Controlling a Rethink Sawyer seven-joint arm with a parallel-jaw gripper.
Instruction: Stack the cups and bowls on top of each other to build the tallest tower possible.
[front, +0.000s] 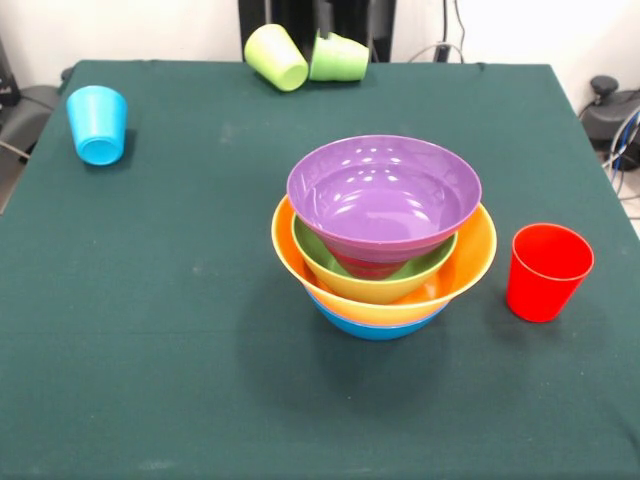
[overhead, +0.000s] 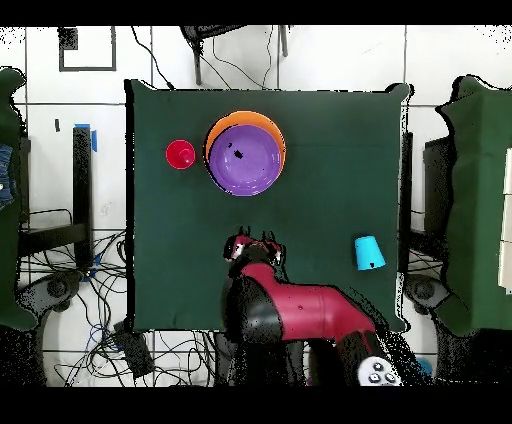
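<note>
The tower (front: 384, 240) stands on the green counter (front: 150, 350): a blue bowl (front: 375, 326) at the bottom, then orange (front: 470, 265), green (front: 320, 250), red (front: 365, 266) and a purple bowl (front: 384, 190) on top. The red cup (front: 546, 270) stands upright just beside it. Farther back, the sky blue cup (front: 97, 122) lies on its side. At the far edge the yellow-green cup (front: 276, 56) and green cup (front: 338, 58) lie tipped, touching. The arm (overhead: 300, 310) is drawn back; its jaws are wide open.

In the front view, you have open counter (front: 150, 330) across the whole lower left and along the bottom. The tower (front: 385, 235) blocks the middle, with the red cup (front: 547, 270) upright just right of it, apart. A blue cup (front: 98, 123) lies upper left; two green cups (front: 305, 57) lie touching at the top edge.
</note>
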